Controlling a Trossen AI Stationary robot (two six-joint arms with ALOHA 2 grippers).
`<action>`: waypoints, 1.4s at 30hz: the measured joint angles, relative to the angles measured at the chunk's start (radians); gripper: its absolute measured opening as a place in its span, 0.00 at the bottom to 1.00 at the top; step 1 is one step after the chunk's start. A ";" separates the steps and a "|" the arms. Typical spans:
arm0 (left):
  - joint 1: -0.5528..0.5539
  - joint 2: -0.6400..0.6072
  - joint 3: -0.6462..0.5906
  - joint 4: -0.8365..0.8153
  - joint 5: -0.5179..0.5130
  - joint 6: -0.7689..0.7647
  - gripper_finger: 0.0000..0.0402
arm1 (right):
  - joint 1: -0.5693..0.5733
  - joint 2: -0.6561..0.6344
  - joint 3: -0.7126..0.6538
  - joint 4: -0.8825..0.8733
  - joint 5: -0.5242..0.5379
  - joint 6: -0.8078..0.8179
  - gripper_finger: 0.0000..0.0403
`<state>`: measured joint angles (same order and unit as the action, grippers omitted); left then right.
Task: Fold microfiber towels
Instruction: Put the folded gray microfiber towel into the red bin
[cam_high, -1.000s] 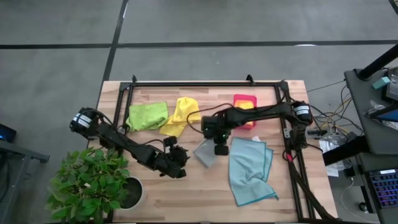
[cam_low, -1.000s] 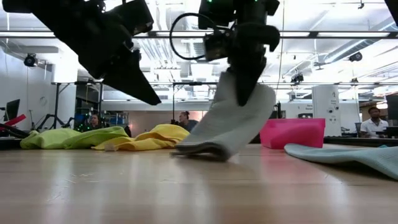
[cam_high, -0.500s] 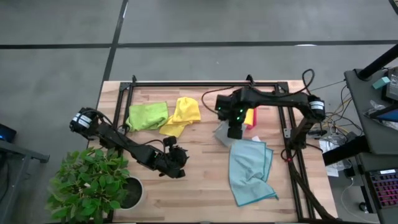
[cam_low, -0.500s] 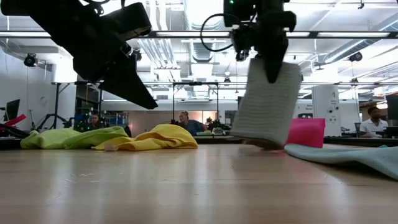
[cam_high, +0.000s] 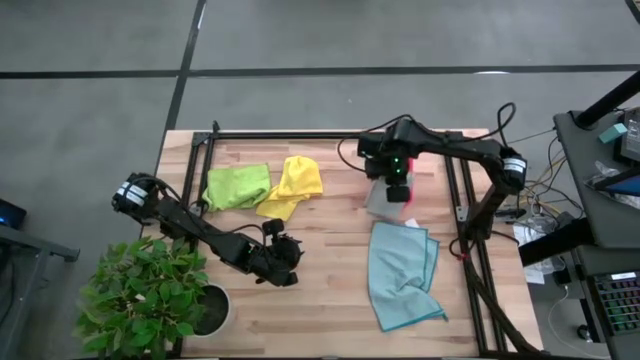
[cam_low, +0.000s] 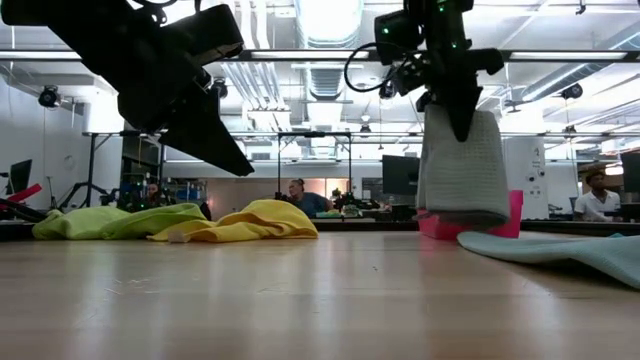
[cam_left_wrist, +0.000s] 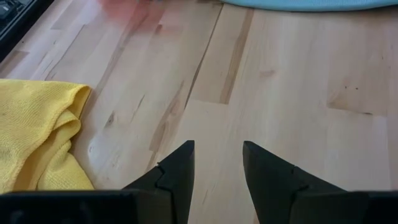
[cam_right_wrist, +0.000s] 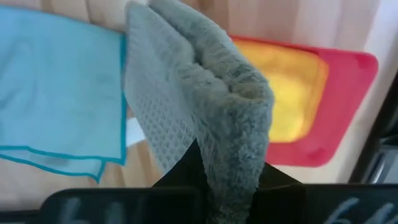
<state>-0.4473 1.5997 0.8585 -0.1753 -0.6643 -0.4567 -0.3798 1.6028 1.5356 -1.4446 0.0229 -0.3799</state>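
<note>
The folded grey towel (cam_right_wrist: 205, 118) hangs pinched in my right gripper (cam_high: 397, 190), clear of the table, just in front of the red tray (cam_right_wrist: 336, 106), whose yellow contents (cam_right_wrist: 292, 99) it partly covers. The light blue towel (cam_high: 400, 272) lies spread nearby. My left gripper (cam_left_wrist: 216, 163) hovers slightly parted over bare wood near the yellow towel (cam_high: 292, 186) and green towel (cam_high: 237, 185).
</note>
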 joint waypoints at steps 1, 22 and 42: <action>0.000 0.000 0.000 0.000 0.000 0.000 0.30 | -0.010 0.000 0.000 -0.005 0.002 -0.008 0.04; 0.002 0.000 0.000 0.001 -0.026 -0.001 0.30 | -0.130 0.002 0.034 -0.077 0.031 -0.206 0.04; 0.009 0.000 0.000 0.002 -0.029 -0.001 0.30 | -0.171 0.102 0.167 -0.091 0.115 -0.294 0.04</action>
<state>-0.4381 1.6001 0.8585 -0.1734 -0.6930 -0.4576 -0.5505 1.7052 1.7023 -1.5352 0.1379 -0.6735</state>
